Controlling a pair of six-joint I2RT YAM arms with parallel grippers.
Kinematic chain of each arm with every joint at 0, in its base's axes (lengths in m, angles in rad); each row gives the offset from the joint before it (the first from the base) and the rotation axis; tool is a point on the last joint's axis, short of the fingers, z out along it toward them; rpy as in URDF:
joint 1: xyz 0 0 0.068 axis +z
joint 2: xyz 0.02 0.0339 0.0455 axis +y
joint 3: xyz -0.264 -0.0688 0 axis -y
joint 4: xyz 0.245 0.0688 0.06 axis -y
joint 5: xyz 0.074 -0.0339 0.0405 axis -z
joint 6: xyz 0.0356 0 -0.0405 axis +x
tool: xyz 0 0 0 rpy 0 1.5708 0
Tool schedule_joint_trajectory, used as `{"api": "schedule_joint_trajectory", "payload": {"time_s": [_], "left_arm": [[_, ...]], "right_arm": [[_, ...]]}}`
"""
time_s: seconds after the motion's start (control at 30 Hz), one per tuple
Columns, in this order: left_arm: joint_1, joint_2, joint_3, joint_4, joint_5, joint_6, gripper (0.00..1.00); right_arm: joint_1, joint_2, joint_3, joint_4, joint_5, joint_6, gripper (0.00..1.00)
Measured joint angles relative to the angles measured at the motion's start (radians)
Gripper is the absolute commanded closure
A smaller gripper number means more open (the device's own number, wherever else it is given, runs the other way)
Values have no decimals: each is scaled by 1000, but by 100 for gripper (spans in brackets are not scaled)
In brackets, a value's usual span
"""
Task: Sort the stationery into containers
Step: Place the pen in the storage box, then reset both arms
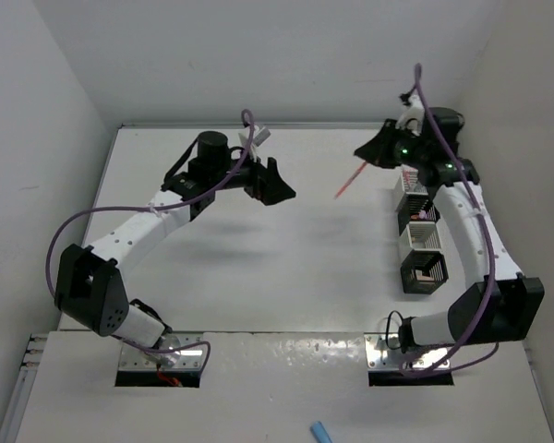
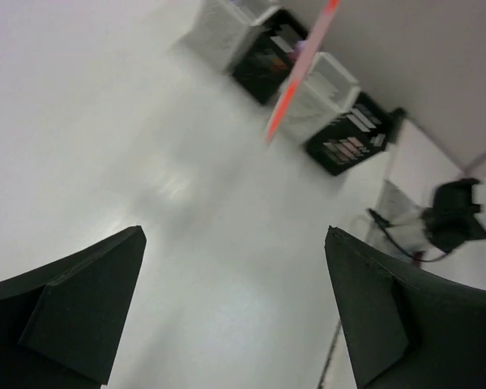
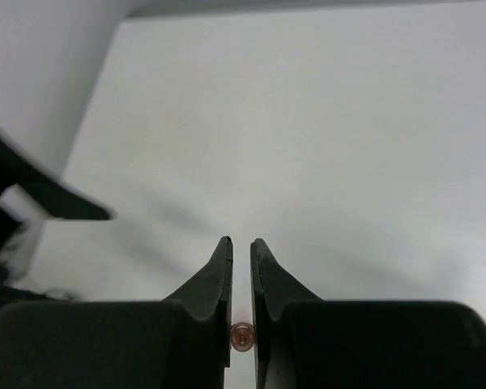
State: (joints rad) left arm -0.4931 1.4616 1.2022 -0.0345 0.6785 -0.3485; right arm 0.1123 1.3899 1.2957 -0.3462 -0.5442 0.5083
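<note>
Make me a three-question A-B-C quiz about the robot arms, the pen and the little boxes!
1. Where is the row of mesh boxes? A on the robot's right side; B on its left side; C mid-table.
2. What colour is the pen? A green; B pinkish-red; C black.
3. How is the left gripper? A open, empty; B shut on the pen; C shut on a box.
Answers: 1 A, the row runs along the right in the top view. 2 B, seen from above. 3 A, its fingers stand far apart; the right gripper pinches the pen.
</note>
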Motion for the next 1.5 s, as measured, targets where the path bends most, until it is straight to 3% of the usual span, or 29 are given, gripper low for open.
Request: {"api": "schedule_joint_trajectory", "payload": {"time_s": [0.27, 0.63, 0.73, 0.77, 0.8, 0.9, 1.1, 1.23, 1.5], "left_arm": [[116, 0, 0, -149, -150, 127, 0], [131, 0, 0, -242, -243, 188, 0], [142, 0, 0, -250, -252, 196, 0], [146, 0, 0, -250, -256, 198, 0], [150, 0, -1, -250, -259, 203, 0], [158, 2, -1, -258, -272, 211, 0], [203, 61, 45, -335, -293, 213, 0], [288, 70, 51, -345, -274, 200, 0], [419, 68, 60, -365, -272, 163, 0]], "right_arm": [[-346, 63, 67, -3, 267, -264, 100], [-412, 255, 133, 32, 399, -364, 100], [-412, 292, 134, 31, 404, -370, 74], [-412, 301, 134, 31, 402, -369, 51], [-412, 311, 134, 31, 398, -371, 41], [-412, 328, 134, 24, 383, -362, 20], [-409, 322, 156, -18, 348, -346, 16], [-378, 241, 185, -120, 265, -327, 15], [7, -27, 142, -249, 130, -312, 10]]}}
